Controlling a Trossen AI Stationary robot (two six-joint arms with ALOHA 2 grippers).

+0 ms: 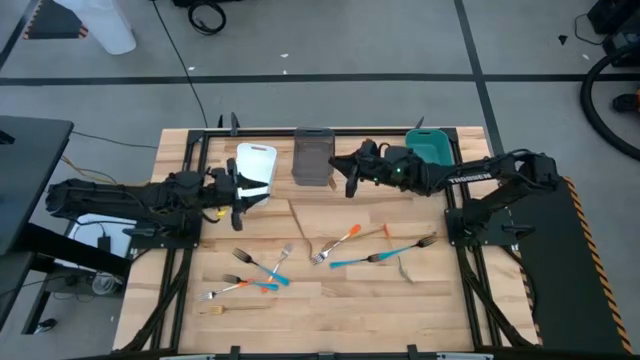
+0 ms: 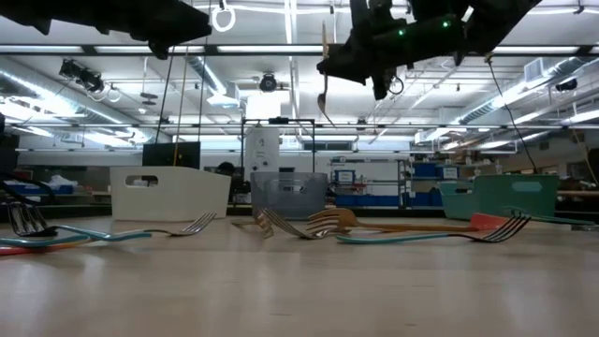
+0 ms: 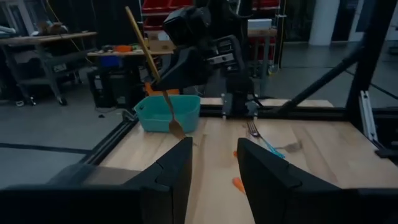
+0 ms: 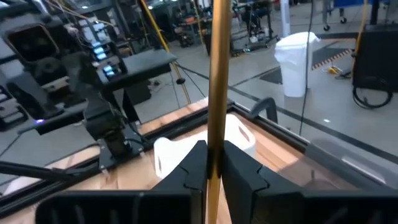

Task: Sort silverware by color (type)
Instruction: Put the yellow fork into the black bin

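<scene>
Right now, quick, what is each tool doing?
Left tool: open, holding nothing, up by the white bin.
Right tool: closed on a gold utensil, up by the grey bin.

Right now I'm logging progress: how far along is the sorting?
Early. Whether anything is binned cannot be seen. The right gripper holds a gold utensil raised near the grey bin. Orange and blue forks still litter the table. The left gripper waits, fingers open, by the white bin.
</scene>
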